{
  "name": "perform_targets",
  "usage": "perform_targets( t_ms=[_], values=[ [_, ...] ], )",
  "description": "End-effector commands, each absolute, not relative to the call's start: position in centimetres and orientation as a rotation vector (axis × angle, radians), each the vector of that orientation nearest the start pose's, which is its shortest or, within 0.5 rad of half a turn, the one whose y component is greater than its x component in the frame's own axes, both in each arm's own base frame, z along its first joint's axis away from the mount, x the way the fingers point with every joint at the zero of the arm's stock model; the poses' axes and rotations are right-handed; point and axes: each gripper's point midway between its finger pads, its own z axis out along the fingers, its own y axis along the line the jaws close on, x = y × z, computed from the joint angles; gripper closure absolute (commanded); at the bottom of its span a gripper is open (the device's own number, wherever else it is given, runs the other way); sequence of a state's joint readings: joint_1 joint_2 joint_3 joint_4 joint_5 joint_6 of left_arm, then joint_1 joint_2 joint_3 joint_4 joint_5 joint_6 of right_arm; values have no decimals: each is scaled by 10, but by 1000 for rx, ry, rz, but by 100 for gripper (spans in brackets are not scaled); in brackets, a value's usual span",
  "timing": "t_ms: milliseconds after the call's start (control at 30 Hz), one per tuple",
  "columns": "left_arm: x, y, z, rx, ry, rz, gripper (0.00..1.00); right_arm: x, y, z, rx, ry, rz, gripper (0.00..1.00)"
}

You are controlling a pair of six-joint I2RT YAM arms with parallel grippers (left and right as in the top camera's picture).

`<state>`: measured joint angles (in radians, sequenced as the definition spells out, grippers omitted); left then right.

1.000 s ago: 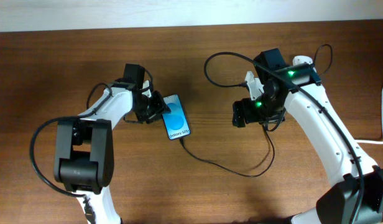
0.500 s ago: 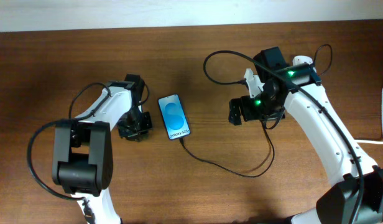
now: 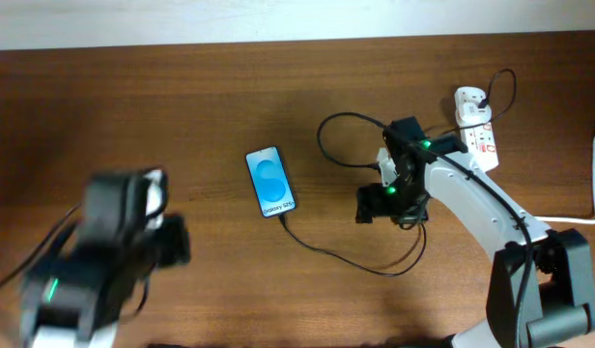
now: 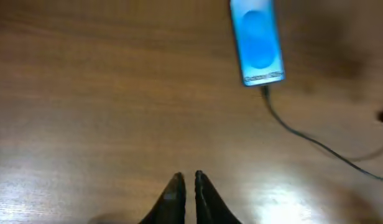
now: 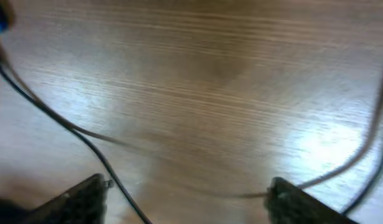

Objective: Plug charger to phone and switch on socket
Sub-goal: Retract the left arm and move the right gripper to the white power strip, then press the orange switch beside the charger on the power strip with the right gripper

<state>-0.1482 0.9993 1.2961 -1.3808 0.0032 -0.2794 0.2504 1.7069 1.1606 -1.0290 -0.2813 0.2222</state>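
On your wooden table (image 3: pixel 133 97), the left arm (image 3: pixel 95 261) shows as a blur at the lower left, well apart from everything. Its left gripper (image 4: pixel 188 180) hangs over bare wood, fingers pressed together on nothing. Your right arm (image 3: pixel 471 203) reaches in from the lower right, and the right gripper (image 5: pixel 186 186) is spread wide and empty above a loop of cable. The socket (image 3: pixel 478 135) lies at the upper right, near the back edge. The phone (image 3: pixel 270 182) lies face up at centre, its screen lit blue. The charger (image 3: pixel 346 259), a thin black cable, meets the phone's lower edge and curls away toward the socket.
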Motion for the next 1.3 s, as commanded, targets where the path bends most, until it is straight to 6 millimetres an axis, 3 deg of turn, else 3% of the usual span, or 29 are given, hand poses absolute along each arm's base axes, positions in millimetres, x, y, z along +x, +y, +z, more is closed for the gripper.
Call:
perform_targets(
  t_ms=[0,33,100,167,200,267,300,333,400,533,600,667,800,967,1167,1267],
  values=[
    [162,-27,277,-154,2488,-201,78,271,139,67,146,3188,637,65],
    [146,-25,287,-149,2413,-217,71,270,140,69,204,3194,685,91],
    [127,-22,296,-143,2334,-232,62,267,132,77,331,3203,753,95],
    [113,-20,298,-140,2300,-238,47,267,108,86,526,3182,750,96],
    [107,-19,295,-141,2308,-236,37,271,83,96,641,3121,735,95],
    [101,-18,288,-144,2347,-229,28,280,45,109,804,2995,723,96],
    [99,-18,284,-146,2366,-226,8,287,8,120,944,2866,714,96],
    [98,-18,281,-147,2376,-224,0,290,-16,124,1000,2791,700,96],
    [99,-18,276,-148,2394,-219,0,294,-80,125,1068,2643,634,96],
    [93,-17,268,-151,2436,-211,0,310,-157,135,1140,2380,558,96],
    [87,-16,263,-153,2467,-206,0,330,-167,135,1054,2340,539,96],
    [84,-15,260,-154,2484,-201,0,354,-162,132,824,2371,485,96],
    [83,-15,260,-155,2486,-201,0,389,-149,127,561,2372,419,96],
    [83,-15,260,-155,2486,-201,0,403,-166,118,556,2371,239,96],
    [83,-15,260,-155,2486,-201,0,411,-164,54,582,2462,321,96],
    [83,-15,260,-155,2486,-201,0,421,-163,40,546,2446,362,96]
  ],
)
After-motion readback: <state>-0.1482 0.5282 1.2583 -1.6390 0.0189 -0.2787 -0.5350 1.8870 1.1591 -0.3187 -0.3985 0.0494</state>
